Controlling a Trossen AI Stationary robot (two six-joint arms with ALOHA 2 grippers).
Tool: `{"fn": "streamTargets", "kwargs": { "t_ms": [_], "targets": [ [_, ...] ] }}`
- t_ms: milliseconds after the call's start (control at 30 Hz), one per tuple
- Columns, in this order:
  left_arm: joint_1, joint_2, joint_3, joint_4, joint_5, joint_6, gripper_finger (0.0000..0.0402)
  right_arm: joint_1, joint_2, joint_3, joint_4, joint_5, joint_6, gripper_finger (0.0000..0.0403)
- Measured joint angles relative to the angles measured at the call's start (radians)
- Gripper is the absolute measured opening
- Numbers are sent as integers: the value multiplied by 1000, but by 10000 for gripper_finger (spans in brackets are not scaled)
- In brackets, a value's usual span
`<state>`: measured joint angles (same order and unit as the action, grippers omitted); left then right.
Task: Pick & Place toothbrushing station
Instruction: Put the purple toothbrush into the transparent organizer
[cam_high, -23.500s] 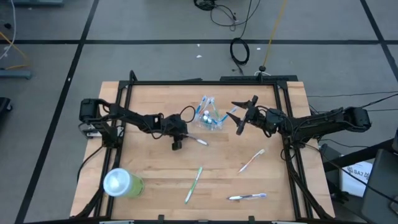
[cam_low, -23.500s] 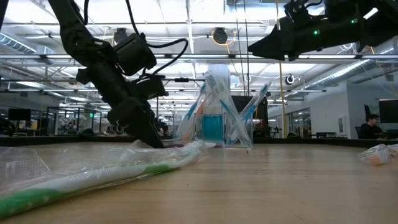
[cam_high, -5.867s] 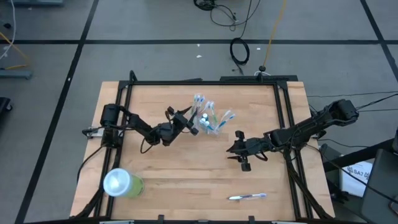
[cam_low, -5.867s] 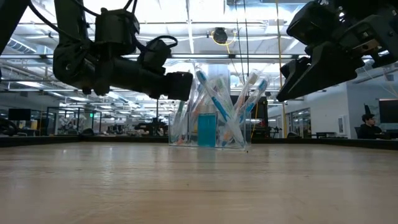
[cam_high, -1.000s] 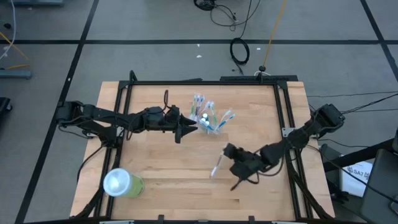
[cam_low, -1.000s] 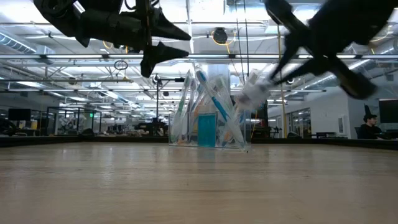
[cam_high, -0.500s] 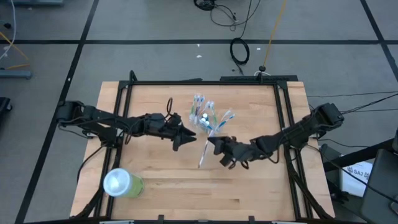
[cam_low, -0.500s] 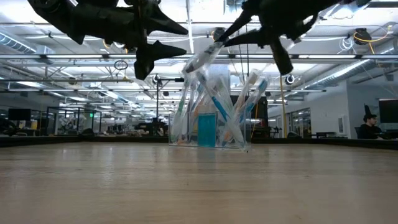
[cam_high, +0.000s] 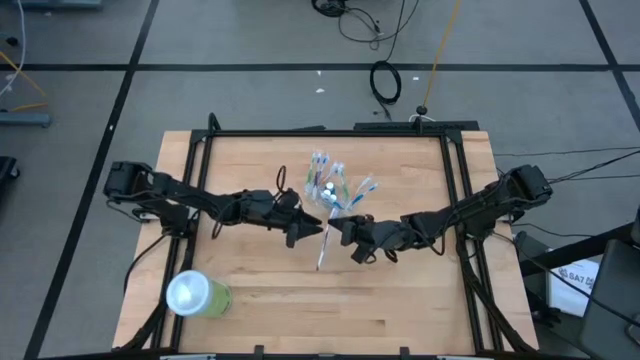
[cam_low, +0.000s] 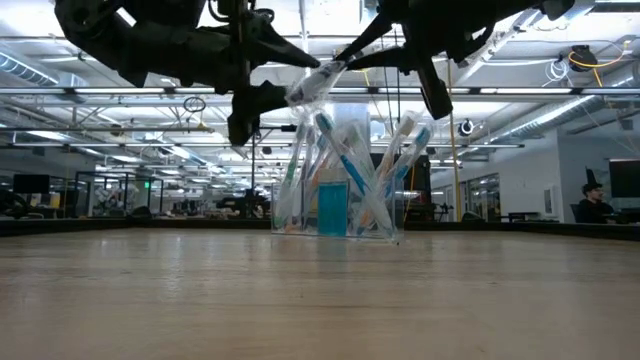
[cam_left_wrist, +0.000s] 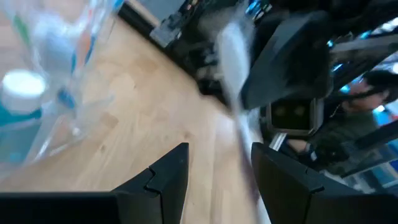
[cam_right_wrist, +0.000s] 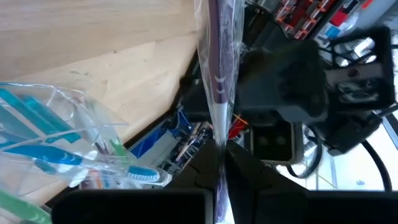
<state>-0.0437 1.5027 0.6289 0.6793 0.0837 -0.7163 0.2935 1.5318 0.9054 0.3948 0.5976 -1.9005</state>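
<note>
The right tool (cam_high: 338, 232) is gripping a wrapped toothbrush (cam_high: 323, 245) beside the clear cup (cam_high: 335, 192). The left tool (cam_high: 306, 226) is hovering near it, fingers apart and empty.

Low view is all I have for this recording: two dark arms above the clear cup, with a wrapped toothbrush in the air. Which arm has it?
Observer: The right gripper. Its wrist view shows its jaws shut on the wrapped toothbrush.
Operator: And the left arm?
Observer: In the high view the left gripper is just left of the toothbrush, on the near side of the clear cup. Its jaws are open.
Operator: Anything else on the table?
Observer: A lime-green tumbler stands near the front left corner.
</note>
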Motion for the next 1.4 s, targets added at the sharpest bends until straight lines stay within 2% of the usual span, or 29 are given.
{"fn": "streamTargets", "kwargs": {
  "t_ms": [100, 467, 633, 1067, 1167, 1400],
  "targets": [
    [0, 7, 0, 45, 0, -2, 182, 0, 0, 0, -8, 0, 1, 9],
    [-1, 9, 20, 53, 3, 38, 182, -50, 0, 0, 26, -35, -53, 9],
    [-1, 9, 44, 40, 3, 85, 182, -78, 0, 0, 85, -104, -55, 9],
    [-1, 9, 50, -11, -5, 117, 180, -78, 0, 0, 117, -102, -58, 9],
    [-1, 9, 50, -10, -3, 119, 162, -78, 0, 0, 116, -102, -57, 9],
    [-2, 8, 50, -8, 1, 140, 88, -78, 0, 0, 111, -101, -51, 9]
  ]
}}
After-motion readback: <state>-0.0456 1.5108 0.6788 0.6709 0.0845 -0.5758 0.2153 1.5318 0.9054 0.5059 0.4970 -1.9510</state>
